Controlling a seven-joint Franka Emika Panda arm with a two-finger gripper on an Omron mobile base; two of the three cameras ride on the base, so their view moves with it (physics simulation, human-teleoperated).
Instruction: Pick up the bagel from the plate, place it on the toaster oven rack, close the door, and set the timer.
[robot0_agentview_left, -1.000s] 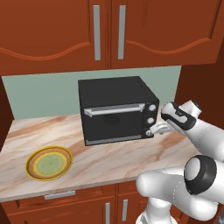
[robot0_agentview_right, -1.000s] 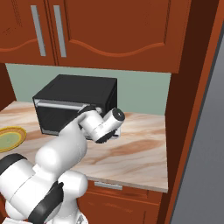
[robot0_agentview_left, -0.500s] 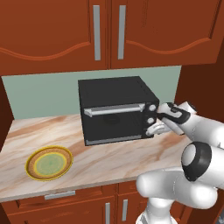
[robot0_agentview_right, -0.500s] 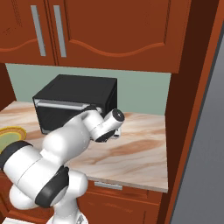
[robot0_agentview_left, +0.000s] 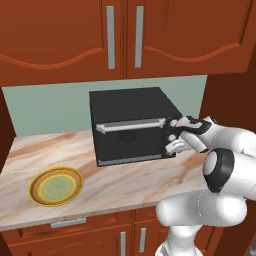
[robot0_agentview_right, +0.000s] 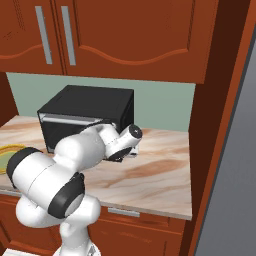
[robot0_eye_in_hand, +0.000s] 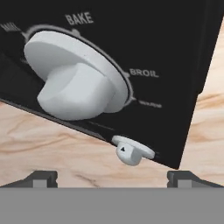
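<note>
In the hand view, a large white knob (robot0_eye_in_hand: 76, 83) marked BAKE and BROIL is seen upper left above the spread, empty fingers (robot0_eye_in_hand: 43, 178), while the door (robot0_agentview_left: 131, 142) is shut and the plate (robot0_agentview_left: 56, 186) lies lower left on the worktop (robot0_agentview_left: 120, 185).

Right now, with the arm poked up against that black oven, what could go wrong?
The tool faces a large white knob marked BAKE and BROIL, likely the mode dial, so it might turn the wrong control instead of the timer. A small white knob sits just below and could get bumped. The plate shows no bagel, so I cannot confirm that it is inside behind the shut door.
</note>
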